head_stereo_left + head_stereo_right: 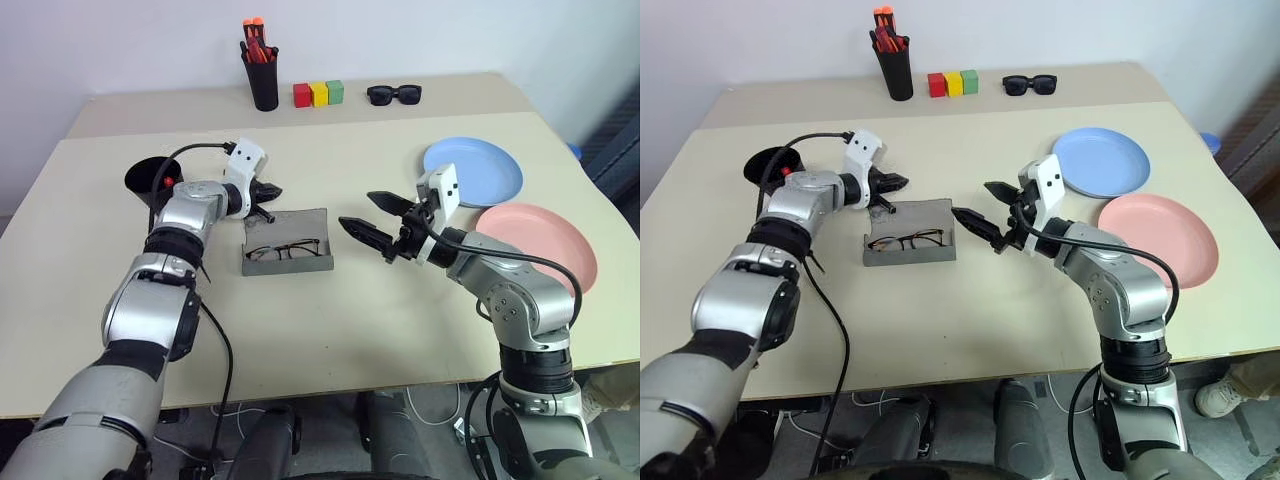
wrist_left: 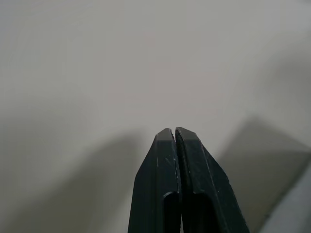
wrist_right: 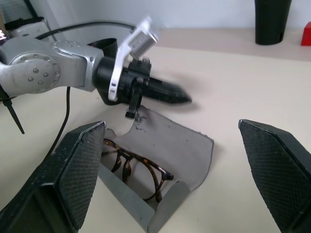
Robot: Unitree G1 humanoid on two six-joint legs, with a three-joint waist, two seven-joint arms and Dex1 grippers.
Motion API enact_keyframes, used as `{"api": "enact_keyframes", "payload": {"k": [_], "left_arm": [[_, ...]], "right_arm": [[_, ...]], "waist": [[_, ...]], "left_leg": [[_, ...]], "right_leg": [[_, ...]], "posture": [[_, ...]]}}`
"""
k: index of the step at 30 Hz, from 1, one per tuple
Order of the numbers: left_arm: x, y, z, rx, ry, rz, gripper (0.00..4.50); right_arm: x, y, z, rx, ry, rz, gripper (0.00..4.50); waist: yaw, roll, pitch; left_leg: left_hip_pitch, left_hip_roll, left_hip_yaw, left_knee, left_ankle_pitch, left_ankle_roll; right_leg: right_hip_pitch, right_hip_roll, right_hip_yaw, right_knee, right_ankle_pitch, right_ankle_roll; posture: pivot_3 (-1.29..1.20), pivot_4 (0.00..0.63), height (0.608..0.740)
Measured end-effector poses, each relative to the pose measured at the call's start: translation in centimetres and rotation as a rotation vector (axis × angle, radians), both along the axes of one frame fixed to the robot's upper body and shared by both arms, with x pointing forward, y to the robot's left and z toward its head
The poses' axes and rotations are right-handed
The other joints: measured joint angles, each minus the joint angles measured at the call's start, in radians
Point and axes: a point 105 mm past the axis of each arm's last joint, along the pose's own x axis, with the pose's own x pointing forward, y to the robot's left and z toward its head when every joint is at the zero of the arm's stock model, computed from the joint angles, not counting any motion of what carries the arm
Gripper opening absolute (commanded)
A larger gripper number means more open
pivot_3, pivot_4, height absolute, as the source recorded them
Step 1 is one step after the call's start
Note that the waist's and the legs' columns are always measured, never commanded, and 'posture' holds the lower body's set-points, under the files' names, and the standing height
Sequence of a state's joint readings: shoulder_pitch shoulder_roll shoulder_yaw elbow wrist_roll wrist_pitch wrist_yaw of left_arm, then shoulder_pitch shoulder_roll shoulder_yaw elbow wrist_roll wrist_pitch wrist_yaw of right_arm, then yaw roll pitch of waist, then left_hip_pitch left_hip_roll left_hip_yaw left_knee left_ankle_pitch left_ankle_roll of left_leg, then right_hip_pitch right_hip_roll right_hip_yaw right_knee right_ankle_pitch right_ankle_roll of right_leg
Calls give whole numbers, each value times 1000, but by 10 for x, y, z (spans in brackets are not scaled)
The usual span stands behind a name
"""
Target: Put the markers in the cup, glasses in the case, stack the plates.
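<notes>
The grey case [image 1: 300, 225] lies open mid-table with the tortoiseshell-framed glasses [image 1: 285, 249] inside it. My left gripper [image 1: 268, 191] hovers at the far left corner of the case's raised flap. Its fingers [image 2: 177, 184] are shut with nothing between them. My right gripper [image 1: 357, 210] stands open just to the right of the case, pointing at it, and holds nothing. The black cup [image 1: 145, 178] sits at the left with a red marker [image 1: 168, 182] showing inside it. The light blue plate [image 1: 472, 170] and the pink plate [image 1: 540, 240] lie side by side at the right, unstacked.
Along the back edge stand a black pen holder [image 1: 263, 82] with orange-capped pens, three coloured blocks [image 1: 318, 94] and black sunglasses [image 1: 394, 94]. A black cable [image 1: 185, 150] arcs over the cup to my left wrist. Bare tabletop lies in front of the case.
</notes>
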State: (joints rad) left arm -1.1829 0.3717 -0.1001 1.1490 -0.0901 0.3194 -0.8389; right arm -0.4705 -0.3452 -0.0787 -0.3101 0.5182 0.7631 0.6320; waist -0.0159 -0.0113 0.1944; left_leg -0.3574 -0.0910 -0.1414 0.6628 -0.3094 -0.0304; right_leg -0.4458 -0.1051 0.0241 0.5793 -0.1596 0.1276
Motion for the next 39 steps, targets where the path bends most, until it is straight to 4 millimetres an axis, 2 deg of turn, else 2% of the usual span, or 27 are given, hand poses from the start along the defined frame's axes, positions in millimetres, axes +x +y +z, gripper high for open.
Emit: {"api": "enact_keyframes", "payload": {"k": [7,16,26,31,36,39], "left_arm": [[-16,-2,-4,29,133,-130,29],[-33,11,2,96,103,-190,29],[-72,7,1,103,105,-233,29],[-95,25,-9,195,75,-247,29],[-101,31,-8,209,39,-230,29],[-94,32,-6,176,-15,-161,29]], "right_arm": [[1,2,0,-4,-12,-9,4500],[9,3,-5,-31,-17,-20,4500],[15,7,-2,-48,-31,-4,4500],[16,5,-4,-58,-26,-8,4500],[16,6,-4,-62,-25,-5,4500],[16,6,-5,-67,-24,-5,4500]], "waist": [[-4,0,0],[-3,0,0],[1,0,0],[-5,0,0],[2,0,0],[4,0,0]], "left_leg": [[0,0,0,0,0,0],[0,0,-1,0,0,0],[1,1,-1,0,0,0],[1,1,0,-1,0,0],[1,1,0,0,0,0],[1,1,0,0,0,-1]], "right_leg": [[0,0,0,0,0,0],[0,0,0,1,0,0],[0,0,1,2,0,0],[-1,1,1,2,0,-1],[-1,1,1,2,0,-1],[-1,0,1,2,0,-1]], "posture": [[0,150,740],[0,150,740],[0,150,740],[0,150,740],[0,150,740],[0,150,740]]}}
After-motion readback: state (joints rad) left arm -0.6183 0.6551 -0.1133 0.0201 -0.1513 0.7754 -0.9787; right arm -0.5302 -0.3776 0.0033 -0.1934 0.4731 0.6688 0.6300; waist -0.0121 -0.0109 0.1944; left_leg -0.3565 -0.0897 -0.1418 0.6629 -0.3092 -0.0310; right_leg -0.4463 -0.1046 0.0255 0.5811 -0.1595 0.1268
